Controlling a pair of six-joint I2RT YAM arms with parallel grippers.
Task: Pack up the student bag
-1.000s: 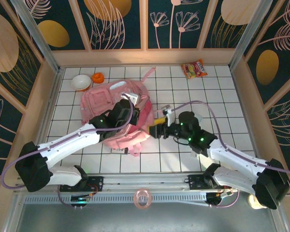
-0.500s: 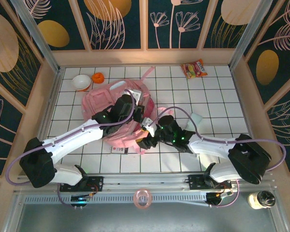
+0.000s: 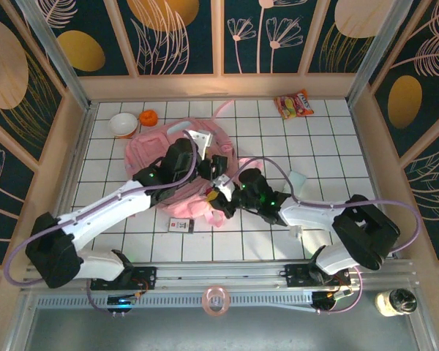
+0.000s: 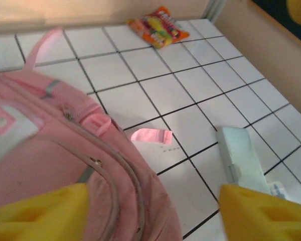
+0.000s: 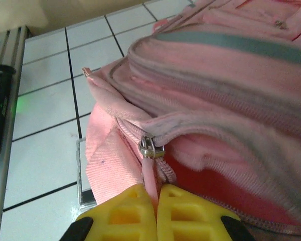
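A large, soft, pale-pink fabric student bag (image 3: pixel 143 153) lies flat on the white tiled desk (image 3: pixel 336 146), left of centre and just ahead of the two arms.

The right hand (image 5: pixel 156 196) reaches in from the right at the bag's near corner. Its yellow fingers are pressed together on the thin pink fabric pull tab (image 5: pixel 149 175), which hangs from a small metal zip slider (image 5: pixel 150 147). Beside the slider the zip looks partly parted, showing a darker red lining.

The left hand (image 4: pixel 150 213) hovers over the bag's right edge with its yellow fingers spread wide apart, gripping nothing. Beyond it on the tiles are a pale blue-white box (image 4: pixel 238 158) close to the bag and an orange snack packet (image 4: pixel 158 26) far off by the back wall.

The step appears to be unzipping the bag so things can go in. To do it well:
- The pull should follow the curve of the zip track, staying low and steady rather than lifting.
- The cloth is limp and will likely bunch or drag the whole bag along, so the free left hand would do best pressing down on the fabric behind the slider.
- The tab is narrow and could slip from the pads, so a slow draw is safer.
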